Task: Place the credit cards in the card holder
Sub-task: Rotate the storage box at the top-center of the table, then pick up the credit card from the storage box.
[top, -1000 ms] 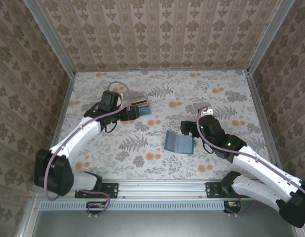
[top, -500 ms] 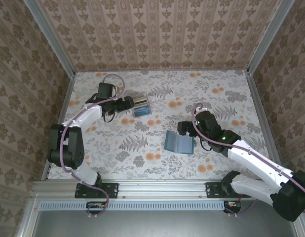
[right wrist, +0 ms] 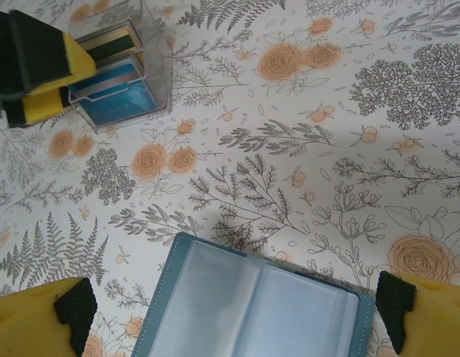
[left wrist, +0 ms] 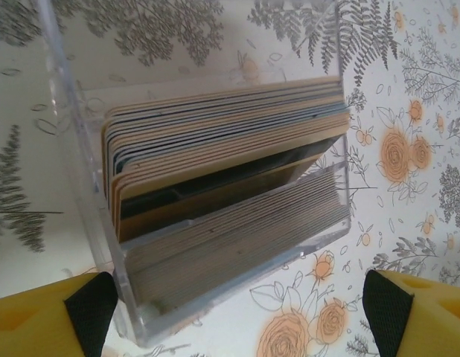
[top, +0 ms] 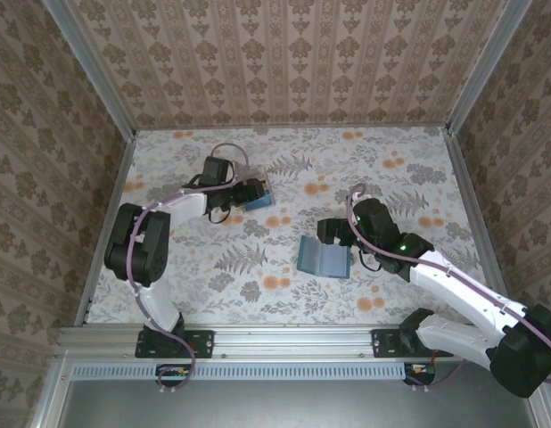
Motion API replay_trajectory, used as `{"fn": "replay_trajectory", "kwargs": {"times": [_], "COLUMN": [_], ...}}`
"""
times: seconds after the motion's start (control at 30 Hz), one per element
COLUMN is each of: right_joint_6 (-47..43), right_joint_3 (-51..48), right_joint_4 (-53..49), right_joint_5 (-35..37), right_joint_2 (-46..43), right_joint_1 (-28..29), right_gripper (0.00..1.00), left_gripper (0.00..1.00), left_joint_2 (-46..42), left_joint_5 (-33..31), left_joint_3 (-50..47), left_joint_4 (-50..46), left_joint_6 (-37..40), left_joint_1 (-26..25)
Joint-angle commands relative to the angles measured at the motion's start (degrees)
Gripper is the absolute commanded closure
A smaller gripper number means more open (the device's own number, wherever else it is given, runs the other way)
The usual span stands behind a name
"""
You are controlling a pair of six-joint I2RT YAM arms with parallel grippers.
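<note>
Firstly, left gripper [left wrist: 237, 320]: jaws spread wide, clamped on nothing. Its yellow fingers [left wrist: 88, 312] with black pads sit either side of the near end of a clear stand [left wrist: 92, 223]. One pad is just beside the stand's corner, touching or not I cannot tell. The other pad stands apart from it. The credit cards [left wrist: 222, 141] are packed on edge in that stand, a tight row of tan, dark and bluish edges.

In the top view the left gripper [top: 247, 191] is up against the stand [top: 260, 193], on the far left part of the flower-patterned table [top: 391, 178].

Right gripper [right wrist: 234, 323]: jaws likewise spread wide, gripping nothing. Its fingers [right wrist: 44, 320] flank the card holder [right wrist: 252, 305], which lies below them. Holder is teal and opened flat on the table, clear inner pockets facing up.

In the top view the right gripper [top: 333, 234] hangs just over the holder's far edge, near the middle of the table. Stand and holder are well apart. The right wrist view has the stand at upper left, a blue card at its front face.
</note>
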Motion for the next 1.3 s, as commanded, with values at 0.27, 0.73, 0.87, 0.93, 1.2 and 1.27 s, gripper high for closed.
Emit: {"fn": "replay_trajectory", "kwargs": {"times": [0.27,0.73,0.87,0.93,1.2,1.27], "right_joint_6": [4.01,5.4,-0.1,-2.67,-12.15,-12.69], "right_joint_3": [-1.37,7.09,15.45,20.15,41.35,46.41], "right_joint_4": [0.12,-6.28,-7.06,-8.28,-13.38,-14.26], "right_joint_5": [4.8,-5.35,-9.95,-9.67,0.28,3.78], "right_joint_2": [-3.36,8.3,18.79,24.76,45.58,50.33], "right_joint_1": [-1.93,-11.83,-10.77,-9.78,-2.95,-1.73], "right_gripper": [0.0,0.0,0.02,0.02,0.0,0.0], "left_gripper": [0.11,0.1,0.08,0.03,0.0,0.0], "left_joint_2": [8.65,-2.53,-17.4,-23.07,-31.07,-31.37], "left_joint_5": [5.29,5.96,0.75,-4.05,-8.64,-10.35], "left_joint_3": [9.28,4.21,-6.61,-9.16,-10.98,-10.39], "left_joint_4": [14.4,15.06,6.62,-2.17,-23.89,-26.5], "left_joint_6": [-5.72,-2.86,-1.76,0.16,4.76,5.58], "left_joint_1": [-13.87,-13.63,-8.01,-4.23,7.37,7.37]}}
